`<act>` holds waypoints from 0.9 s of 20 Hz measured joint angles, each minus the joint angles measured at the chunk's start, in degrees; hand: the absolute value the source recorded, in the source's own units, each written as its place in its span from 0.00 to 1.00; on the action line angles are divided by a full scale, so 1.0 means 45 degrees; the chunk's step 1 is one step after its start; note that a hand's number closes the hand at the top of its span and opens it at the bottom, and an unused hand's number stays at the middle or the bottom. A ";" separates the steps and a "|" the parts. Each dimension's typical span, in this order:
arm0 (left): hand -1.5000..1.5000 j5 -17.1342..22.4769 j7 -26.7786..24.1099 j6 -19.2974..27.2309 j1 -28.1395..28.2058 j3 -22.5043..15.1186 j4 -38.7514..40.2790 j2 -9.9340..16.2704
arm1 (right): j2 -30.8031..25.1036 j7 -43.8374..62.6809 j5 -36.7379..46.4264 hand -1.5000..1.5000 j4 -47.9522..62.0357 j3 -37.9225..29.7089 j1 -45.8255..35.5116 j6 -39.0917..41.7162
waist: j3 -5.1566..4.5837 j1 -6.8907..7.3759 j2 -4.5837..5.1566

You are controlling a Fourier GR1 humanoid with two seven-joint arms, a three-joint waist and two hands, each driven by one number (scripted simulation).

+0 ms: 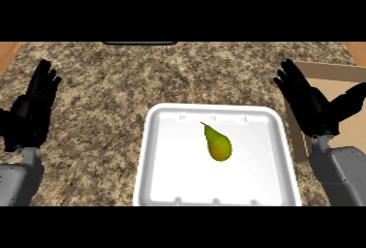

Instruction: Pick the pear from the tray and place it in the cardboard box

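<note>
A green-yellow pear (217,144) lies near the middle of a white tray (160,160), its stem pointing to the far left. The cardboard box (342,80) shows at the right edge, partly hidden behind my right hand (312,105). That hand is open, fingers straight and pointing away, just right of the tray and apart from the pear. My left hand (30,111) rests open at the left edge, fingers up, far from the tray.
The tray sits on a speckled granite counter (107,87). A dark object (139,43) lies at the counter's far edge. Wooden strips show at both far corners.
</note>
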 measured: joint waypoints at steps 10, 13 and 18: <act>0.50 -0.0513 -0.0229 -0.1938 -0.0201 -0.2401 0.0127 -0.0473 | -0.0315 0.2013 0.4475 0.00 0.0153 0.3406 0.0189 -0.2386 | 0.0013 -0.0315 -0.0493; 0.50 -0.0544 -0.0232 -0.2309 -0.0192 -0.2915 0.0124 -0.0646 | -0.1205 0.2605 0.6989 0.00 0.0218 0.5190 0.0116 -0.2583 | 0.0007 -0.0218 -0.0532; 0.50 -0.0822 -0.0392 -0.2453 0.0143 -0.3501 0.0064 -0.0903 | -0.2218 0.4737 1.0137 0.00 -0.1411 0.7214 -0.0464 -0.2326 | 0.0051 -0.0207 -0.0607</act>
